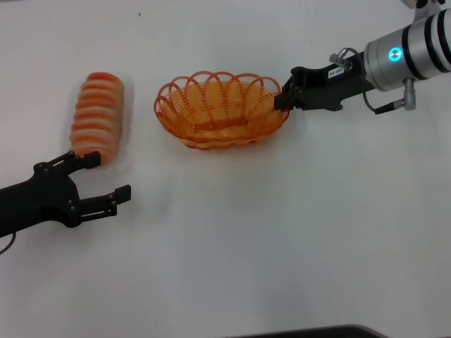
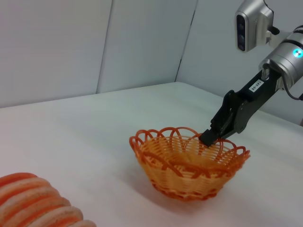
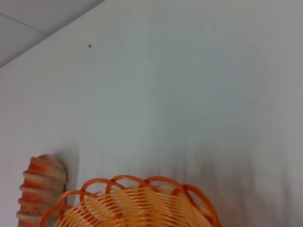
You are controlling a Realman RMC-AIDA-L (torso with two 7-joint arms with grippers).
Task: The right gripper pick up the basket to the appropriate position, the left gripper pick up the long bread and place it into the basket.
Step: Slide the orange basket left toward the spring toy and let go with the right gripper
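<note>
The long bread (image 1: 97,123), striped orange and cream, lies on the white table at the left. It also shows in the left wrist view (image 2: 33,203) and the right wrist view (image 3: 40,189). The orange wicker basket (image 1: 211,130) sits at centre, right of the bread, and shows in both wrist views (image 2: 189,175) (image 3: 137,208). My right gripper (image 1: 282,98) is shut on the rim at the basket's right end, as the left wrist view (image 2: 210,137) also shows. My left gripper (image 1: 107,176) is open just in front of the bread's near end, holding nothing.
The white table (image 1: 282,232) runs to grey wall panels (image 2: 142,42) behind. A dark edge (image 1: 303,332) lies along the table's front. A small dark speck (image 1: 139,13) marks the far side.
</note>
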